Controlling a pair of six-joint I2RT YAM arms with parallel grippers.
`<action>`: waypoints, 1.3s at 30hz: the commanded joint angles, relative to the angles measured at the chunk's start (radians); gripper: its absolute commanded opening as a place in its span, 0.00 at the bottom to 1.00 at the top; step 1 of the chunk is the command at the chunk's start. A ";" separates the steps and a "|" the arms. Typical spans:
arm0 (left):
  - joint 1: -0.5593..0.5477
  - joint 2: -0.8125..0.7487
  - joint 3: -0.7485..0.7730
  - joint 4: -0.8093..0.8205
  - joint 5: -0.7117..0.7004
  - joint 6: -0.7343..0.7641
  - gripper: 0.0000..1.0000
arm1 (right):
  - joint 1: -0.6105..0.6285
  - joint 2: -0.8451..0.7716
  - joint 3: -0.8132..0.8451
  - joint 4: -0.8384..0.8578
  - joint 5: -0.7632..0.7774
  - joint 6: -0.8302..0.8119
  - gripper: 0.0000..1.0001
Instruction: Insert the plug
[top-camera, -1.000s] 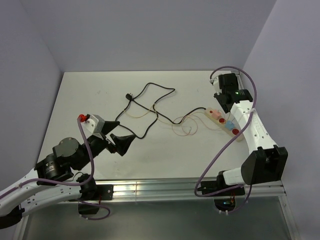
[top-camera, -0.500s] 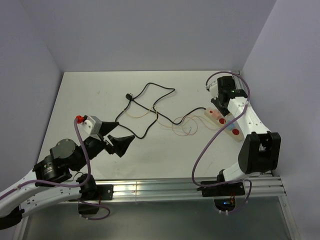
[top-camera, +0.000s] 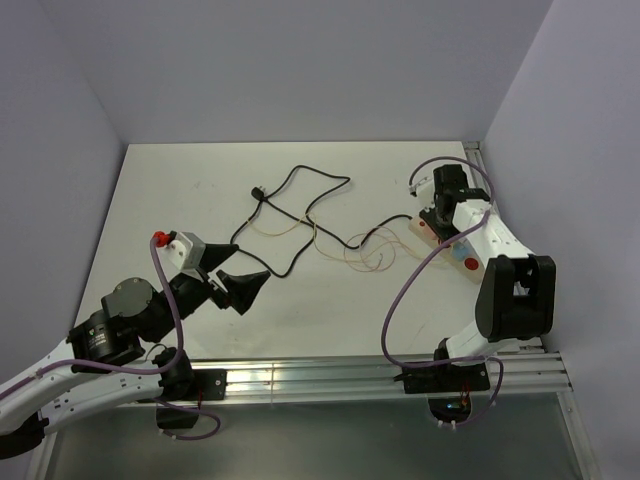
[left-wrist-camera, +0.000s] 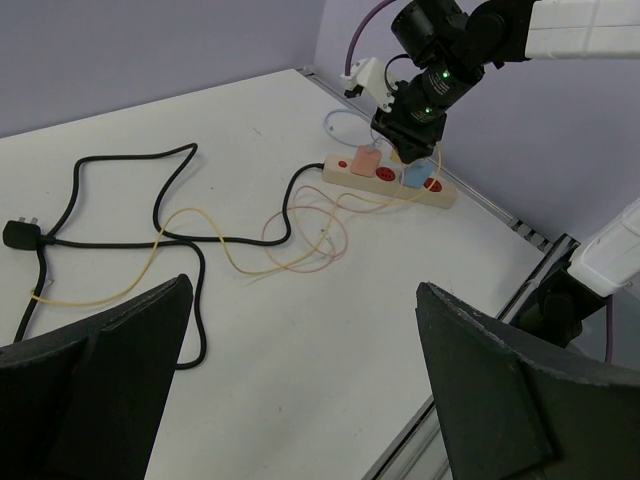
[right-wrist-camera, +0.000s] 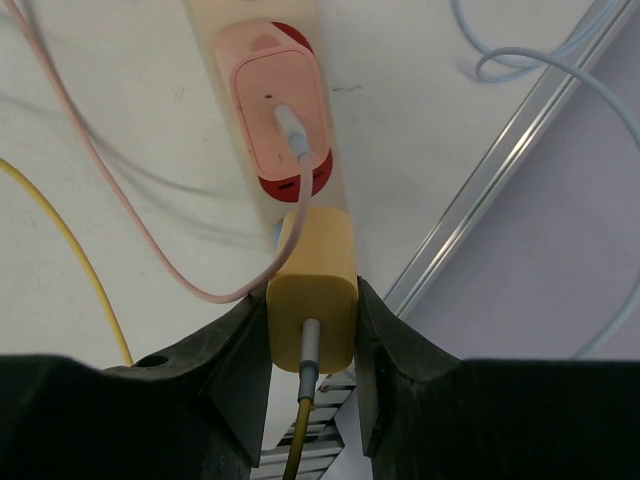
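**Right claw clamped on yellow plug at the power strip — not yet seated**

Right gripper (right-wrist-camera: 311, 305): closed on the yellow plug (right-wrist-camera: 312, 270). Both black fingers (right-wrist-camera: 243, 350) press the plug's side faces; its yellow cable leaves the rear end towards the camera. The wrist stands over the power strip (left-wrist-camera: 445, 196) at the far right of the table (top-camera: 170, 200), close to the table's edge rail.

Yellow plug: its front end is still above the cream body of the strip just past the pink plug (right-wrist-camera: 280, 110). The wrist view does not show the pins, but they have not yet entered a socket.

Pink plug: seated on a red socket of the strip, with a thin pink cable curving away to the left.

Light-blue plug (left-wrist-camera: 417, 173): on the strip, just beside the right gripper in the left wrist view.

Left gripper (top-camera: 249, 262): jaws spread wide, holding nothing, hanging above the near left part of the table — well apart from the strip.

Black cord (top-camera: 300, 215): lies in loose loops across the middle of the table, running to the strip. Its black plug end (left-wrist-camera: 18, 234) rests flat on the table, untouched. Thin yellow and pink cables loop over it.
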 joint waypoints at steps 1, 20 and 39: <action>0.000 0.002 -0.001 0.031 0.005 0.002 1.00 | -0.006 -0.024 -0.005 0.049 -0.067 -0.010 0.00; 0.000 0.002 -0.006 0.034 0.016 0.005 0.99 | -0.092 0.010 -0.035 0.131 -0.144 -0.087 0.00; 0.000 -0.012 -0.012 0.038 0.026 0.017 0.99 | -0.103 0.048 -0.112 0.146 -0.248 -0.128 0.00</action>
